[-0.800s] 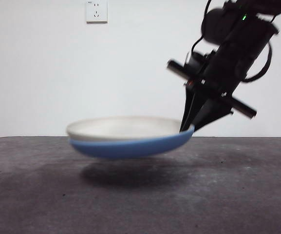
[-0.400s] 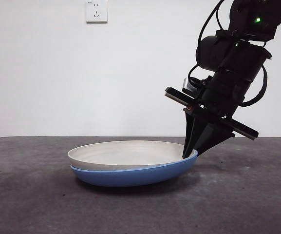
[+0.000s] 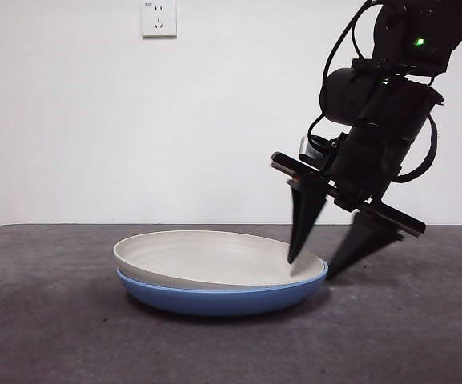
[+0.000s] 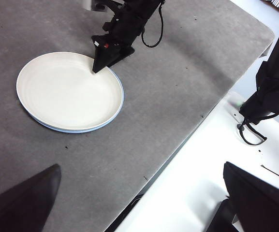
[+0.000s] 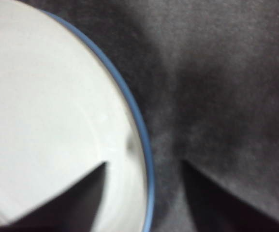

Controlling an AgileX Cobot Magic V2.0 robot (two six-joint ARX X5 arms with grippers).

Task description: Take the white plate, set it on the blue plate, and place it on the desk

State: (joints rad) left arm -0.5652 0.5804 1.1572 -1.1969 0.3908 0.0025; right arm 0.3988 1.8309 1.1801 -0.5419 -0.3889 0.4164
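Release is the step in hand. The white plate (image 3: 206,254) is nesting inside the blue plate (image 3: 214,294), and the pair is sitting flat on the counter (image 3: 54,336), so the placing looks done. The right tool (image 3: 317,260) is standing over the rim nearest the arm with its jaws spread, one tip hanging over the white plate's inner slope and the other outside the blue rim, above the counter. Whether the inner tip is touching the plate is hard to tell. In the right wrist view the two dark jaws are straddling the blue edge with a clear gap between them.

The left tool (image 4: 139,203) is waiting well away from the stack, jaws wide apart and holding nothing.

Next, by my reading, the right tool should be lifting straight up and away, keeping both tips clear of the rim so the stack is not nudged.

A second ago the stacked plates were hanging above the counter, pinched at the rim; half a second ago they were down with the jaws closed on the edge. Now the jaws have parted.
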